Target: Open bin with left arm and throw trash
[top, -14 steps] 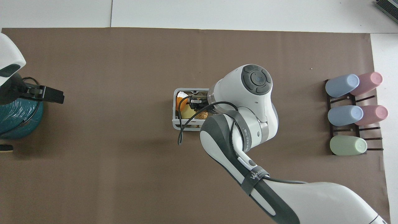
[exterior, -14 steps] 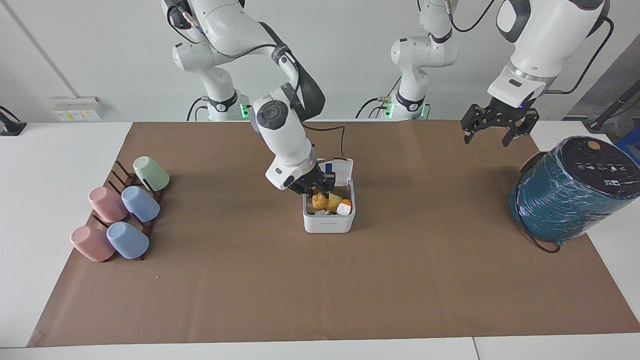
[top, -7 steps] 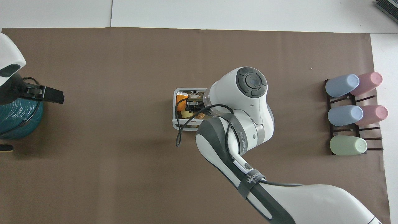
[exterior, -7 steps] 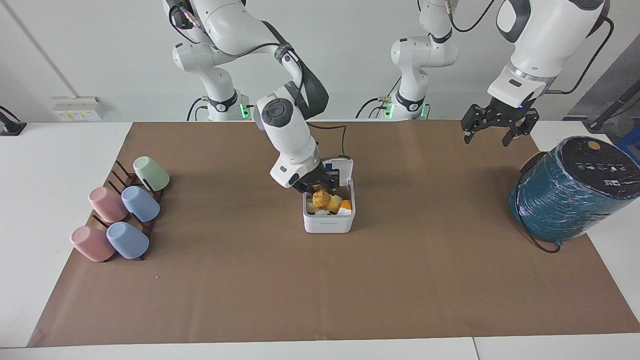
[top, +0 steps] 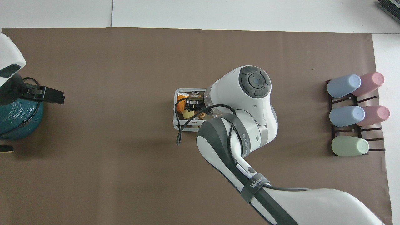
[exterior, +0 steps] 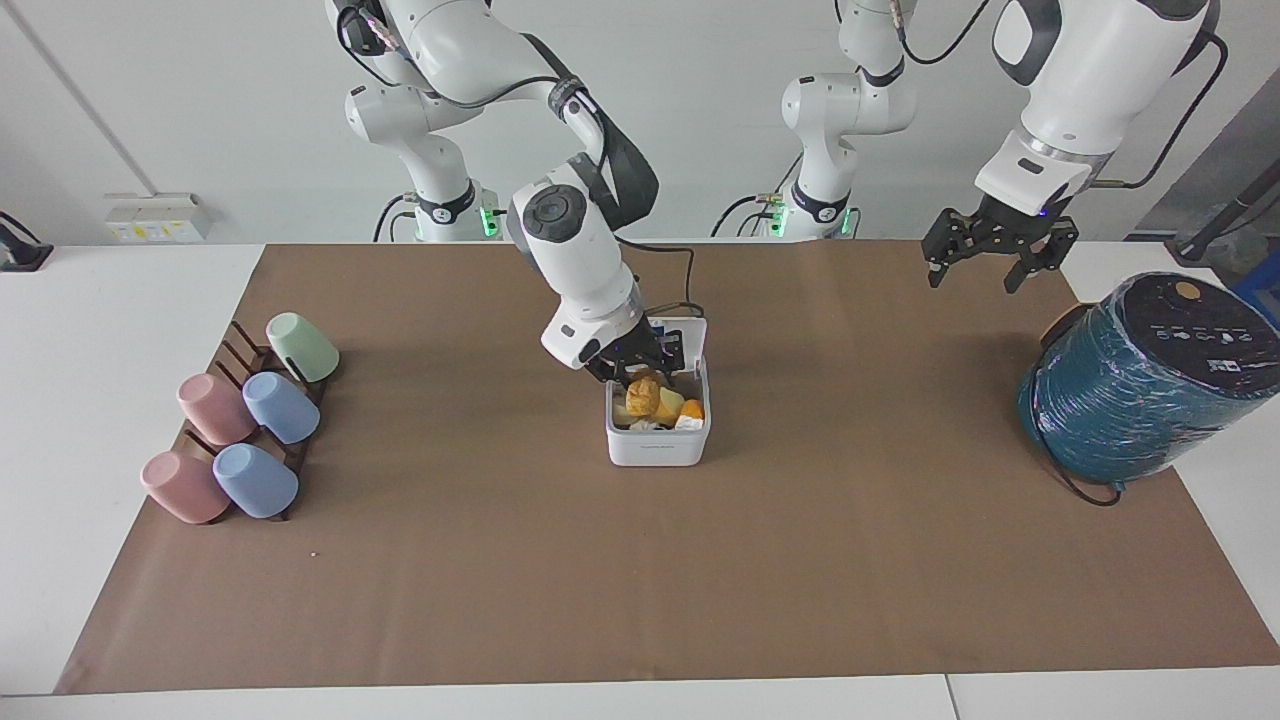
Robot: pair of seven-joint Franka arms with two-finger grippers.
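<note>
I am working the right gripper just above the open bin, jaws parted and empty, with the trash lying inside directly beneath it. To finish cleanly I am planning a straight lift, keeping clear of the raised lid just beside the fingers. All around the bin the mat is giving me room. The left gripper is waiting, spread wide, near the cylinder.
</note>
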